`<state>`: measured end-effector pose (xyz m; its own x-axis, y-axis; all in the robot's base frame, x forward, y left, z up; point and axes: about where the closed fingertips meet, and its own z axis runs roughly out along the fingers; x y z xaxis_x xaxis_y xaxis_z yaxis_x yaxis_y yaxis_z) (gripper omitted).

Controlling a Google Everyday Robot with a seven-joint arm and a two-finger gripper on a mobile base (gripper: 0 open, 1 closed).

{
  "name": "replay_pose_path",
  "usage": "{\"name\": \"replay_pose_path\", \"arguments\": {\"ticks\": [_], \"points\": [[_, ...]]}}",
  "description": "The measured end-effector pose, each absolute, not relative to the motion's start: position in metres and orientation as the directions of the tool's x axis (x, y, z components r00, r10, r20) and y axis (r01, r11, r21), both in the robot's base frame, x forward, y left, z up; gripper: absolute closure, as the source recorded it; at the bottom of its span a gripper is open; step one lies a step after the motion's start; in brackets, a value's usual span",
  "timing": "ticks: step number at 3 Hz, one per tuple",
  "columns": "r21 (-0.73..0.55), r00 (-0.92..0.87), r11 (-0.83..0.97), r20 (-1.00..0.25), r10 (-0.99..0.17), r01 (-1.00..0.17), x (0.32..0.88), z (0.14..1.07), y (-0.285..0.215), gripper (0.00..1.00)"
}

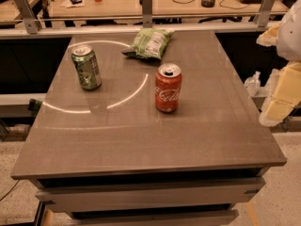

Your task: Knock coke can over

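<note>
The coke can [168, 88], red with white script and a silver top, stands upright near the middle of the grey table [141, 135]. My arm comes in at the right edge of the view. Its pale yellowish gripper [282, 95] hangs off the table's right side, well to the right of the can and not touching it. Part of the gripper is cut off by the frame edge.
A green soda can [86, 67] stands upright at the left of the table. A green chip bag [150, 43] lies at the back, behind the coke can. A rail and desks run behind the table. A small clear bottle [253, 83] sits past the right edge.
</note>
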<state>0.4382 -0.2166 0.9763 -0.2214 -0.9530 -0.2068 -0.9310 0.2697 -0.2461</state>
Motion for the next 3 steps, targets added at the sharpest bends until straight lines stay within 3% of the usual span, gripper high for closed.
{"name": "replay_pose_path", "arguments": {"ticks": [2,3], "points": [[-0.237,-0.228,0.294,-0.271,-0.935,-0.926,0.439,0.976,-0.220,0.00],[-0.226,-0.207,0.332,-0.443,-0.872,-0.916,0.444,0.947,-0.238,0.00]]}}
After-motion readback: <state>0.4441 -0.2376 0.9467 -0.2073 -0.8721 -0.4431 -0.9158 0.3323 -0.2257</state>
